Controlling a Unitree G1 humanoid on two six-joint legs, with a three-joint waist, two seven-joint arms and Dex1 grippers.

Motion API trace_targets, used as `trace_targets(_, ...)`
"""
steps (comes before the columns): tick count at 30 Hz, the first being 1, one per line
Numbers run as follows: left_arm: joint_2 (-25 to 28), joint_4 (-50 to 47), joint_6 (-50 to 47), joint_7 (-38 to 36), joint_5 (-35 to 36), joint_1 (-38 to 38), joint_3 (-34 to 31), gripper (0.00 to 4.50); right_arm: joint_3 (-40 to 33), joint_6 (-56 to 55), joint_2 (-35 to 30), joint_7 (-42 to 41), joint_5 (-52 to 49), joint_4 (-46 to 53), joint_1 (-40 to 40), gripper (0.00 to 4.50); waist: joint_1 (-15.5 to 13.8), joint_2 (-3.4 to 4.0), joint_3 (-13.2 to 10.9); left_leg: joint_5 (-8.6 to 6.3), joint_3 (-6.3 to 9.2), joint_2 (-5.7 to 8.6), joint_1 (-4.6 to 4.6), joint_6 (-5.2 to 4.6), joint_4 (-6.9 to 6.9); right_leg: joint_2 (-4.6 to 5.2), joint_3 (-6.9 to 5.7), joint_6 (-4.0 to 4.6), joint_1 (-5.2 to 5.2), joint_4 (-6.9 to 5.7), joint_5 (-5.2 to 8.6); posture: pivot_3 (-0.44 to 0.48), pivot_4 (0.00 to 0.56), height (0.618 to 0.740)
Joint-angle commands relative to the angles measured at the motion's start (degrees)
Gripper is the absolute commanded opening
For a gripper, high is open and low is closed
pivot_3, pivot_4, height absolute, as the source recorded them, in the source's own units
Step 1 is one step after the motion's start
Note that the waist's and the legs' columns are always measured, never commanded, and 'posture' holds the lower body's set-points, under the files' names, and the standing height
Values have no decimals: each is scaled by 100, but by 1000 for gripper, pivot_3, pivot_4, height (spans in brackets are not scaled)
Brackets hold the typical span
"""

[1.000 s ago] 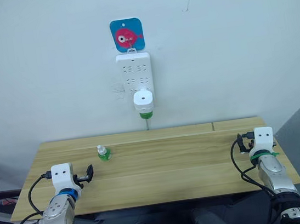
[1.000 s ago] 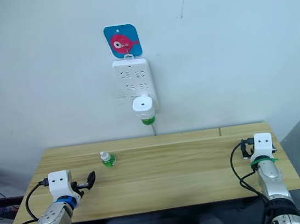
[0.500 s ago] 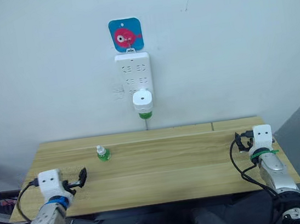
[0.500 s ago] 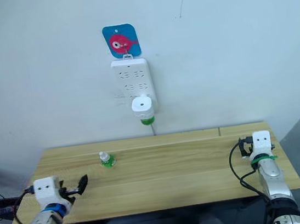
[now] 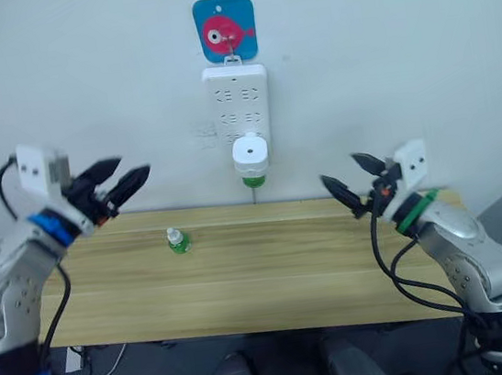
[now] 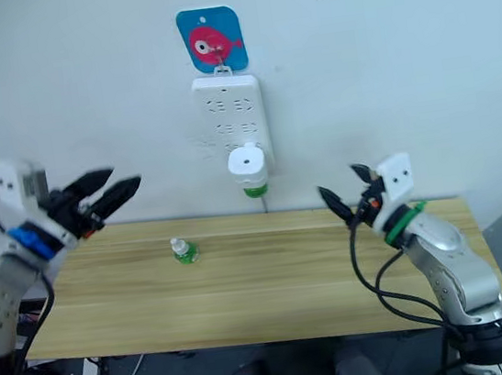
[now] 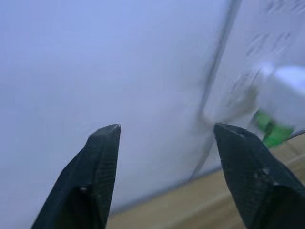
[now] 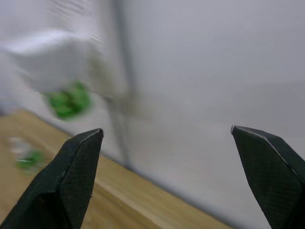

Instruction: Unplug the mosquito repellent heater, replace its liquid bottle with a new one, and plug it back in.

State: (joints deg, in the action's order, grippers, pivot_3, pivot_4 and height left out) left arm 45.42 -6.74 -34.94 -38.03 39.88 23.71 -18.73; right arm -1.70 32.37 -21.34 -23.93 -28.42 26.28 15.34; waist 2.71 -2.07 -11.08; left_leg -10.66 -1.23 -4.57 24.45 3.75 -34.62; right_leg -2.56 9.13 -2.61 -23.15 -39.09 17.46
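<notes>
Pale wall carries white power strip (image 5: 237,101); rounded white plastic heater (image 5: 249,154) plugged in low. Left gripper (image 5: 126,180), right gripper (image 5: 351,183) spread, empty. Risk: pulling strip loose.

Head stereo pair facing wall, both wrist views sharing heater (image 7: 285,90)

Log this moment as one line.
heater: plugged into strip, bottle attached | spare bottle: upright on table | left pincer: open, raised, empty | right pincer: open, raised, empty | step: unplug not started
</notes>
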Motion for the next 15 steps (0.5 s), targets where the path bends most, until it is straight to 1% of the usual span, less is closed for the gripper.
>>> trace_targets(1,-1,353,31,-417,-199,605,480,3374,67,607,5,26,-539,612,306,4500,15,5,-3,-1,10,-2,22,0,-10,-1,-11,3,-13,0,-5,3,225,740)
trace_targets(4,-99,1090,351,-1005,-524,1263,977,3374,212,909,98,133,-703,785,626,4500,15,18,-29,-10,42,-3,36,6,-12,-9,-37,7,-17,-1,-5,-22,232,740)
trace_targets(6,-223,1640,624,-1315,-771,1698,1225,3374,315,982,161,180,-679,786,784,4500,7,21,-57,-10,66,-4,44,5,-12,-15,-57,17,-19,-4,1,-22,232,740)
trace_targets(9,-391,2318,988,-1723,-1069,2190,1471,3374,419,1028,243,224,-660,820,943,4500,-11,26,-85,-10,86,-5,56,5,-17,-17,-78,26,-19,-7,6,-35,237,740)
trace_targets(15,-747,3499,1651,-2418,-1597,2890,1807,3374,557,1181,383,379,-739,1048,1345,4500,5,37,-111,-9,98,-3,67,5,-30,-16,-88,25,-19,-16,6,-51,246,740)
